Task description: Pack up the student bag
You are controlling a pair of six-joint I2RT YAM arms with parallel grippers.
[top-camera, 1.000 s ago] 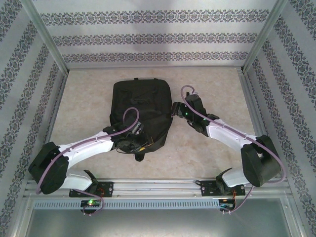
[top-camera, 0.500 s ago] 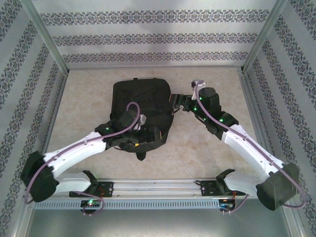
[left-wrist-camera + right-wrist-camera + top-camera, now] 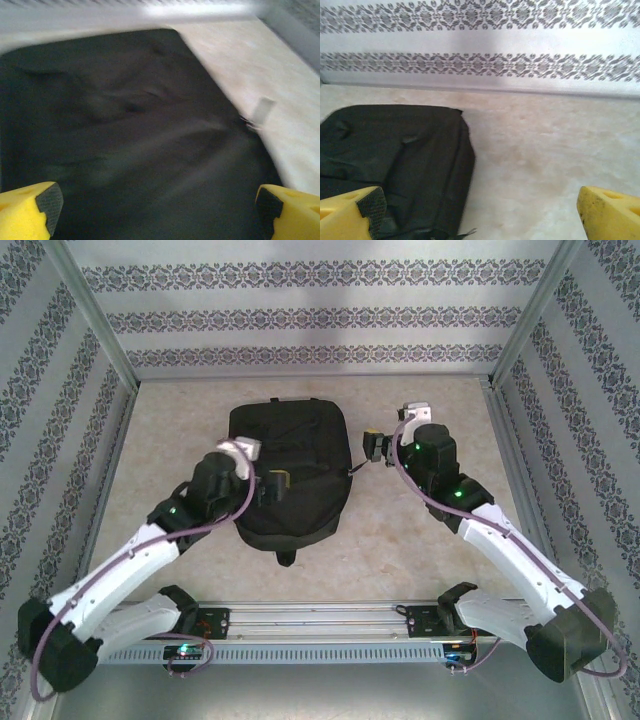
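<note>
Over the table [image 3: 170, 440]: 2 wide claws, 1 flat student bag [image 3: 295, 435]

Nearest you, the left gripper [image 3: 272, 483] hangs above the bag's left half, jaws spread wide and empty. The right gripper [image 3: 372, 447], equally wide and empty, sits just beside the bag's right edge. Find the zip before you close on anything, then pinch low while 1 claw steadies the cloth. Farther off, the black fabric swallows the zip, the left wrist view is blurred, and the bag's contents are hidden.

Beige marbled tabletop [image 3: 400, 550]; white walls with grey floral bands [image 3: 320, 315]; silver metal corner post [image 3: 95, 315]; slotted grey rail [image 3: 320, 652] along near edge.
</note>
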